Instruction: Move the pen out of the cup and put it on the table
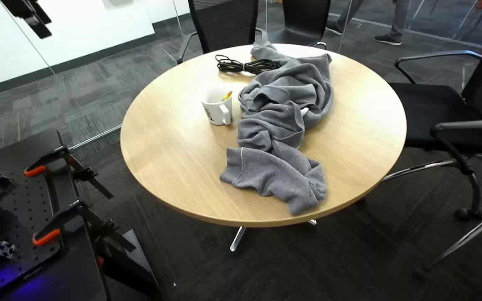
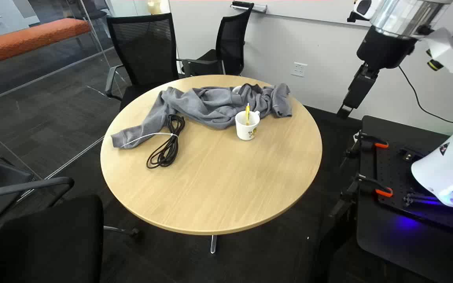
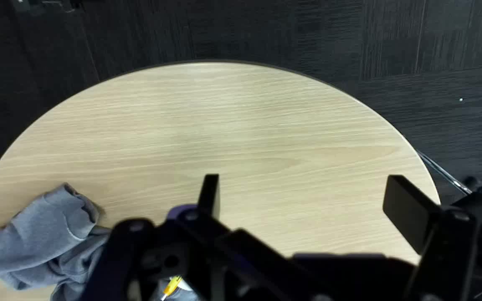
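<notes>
A yellow pen [image 1: 227, 96] stands tilted in a white cup [image 1: 213, 110] on the round wooden table [image 1: 174, 167]. In an exterior view the pen [image 2: 247, 113] sticks up above the rim of the cup [image 2: 245, 132]. In the wrist view only bits of the pen [image 3: 171, 286] and cup [image 3: 184, 285] show behind the gripper's linkage. My gripper [image 3: 301, 188] is open and empty, its fingers wide apart with table top seen between them. In an exterior view the gripper [image 2: 345, 111] hangs in the air beside the table, well apart from the cup.
A crumpled grey sweater [image 1: 283, 92] lies close beside the cup, with a small white thing [image 1: 304, 111] partly under it. A coiled black cable [image 2: 167, 145] lies on the table. Black chairs [image 2: 144, 51] stand around. Clamps [image 2: 374, 184] sit on the robot's black stand.
</notes>
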### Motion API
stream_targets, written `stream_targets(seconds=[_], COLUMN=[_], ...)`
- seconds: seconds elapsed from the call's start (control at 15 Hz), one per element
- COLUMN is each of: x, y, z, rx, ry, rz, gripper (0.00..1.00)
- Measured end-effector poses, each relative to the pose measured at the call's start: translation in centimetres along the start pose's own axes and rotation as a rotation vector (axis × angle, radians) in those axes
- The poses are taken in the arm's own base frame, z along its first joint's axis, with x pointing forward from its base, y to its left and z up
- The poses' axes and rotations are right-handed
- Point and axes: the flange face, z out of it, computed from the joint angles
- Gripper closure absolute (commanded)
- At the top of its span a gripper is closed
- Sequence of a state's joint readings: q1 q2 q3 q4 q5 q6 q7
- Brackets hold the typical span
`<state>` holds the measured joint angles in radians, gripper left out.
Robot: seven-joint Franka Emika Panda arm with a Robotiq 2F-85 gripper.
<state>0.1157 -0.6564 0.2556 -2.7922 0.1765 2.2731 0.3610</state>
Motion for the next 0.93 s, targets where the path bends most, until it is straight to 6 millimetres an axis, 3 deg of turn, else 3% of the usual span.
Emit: stream_targets(seconds=[0.6,0.93], x=[0.1,2.1], y=[0.0,0.2], z=[-0.1,-1.0], rx=[0.001,0.037], ry=[0.002,0.081], rz=[0.001,0.059], gripper=[0.00,0.00])
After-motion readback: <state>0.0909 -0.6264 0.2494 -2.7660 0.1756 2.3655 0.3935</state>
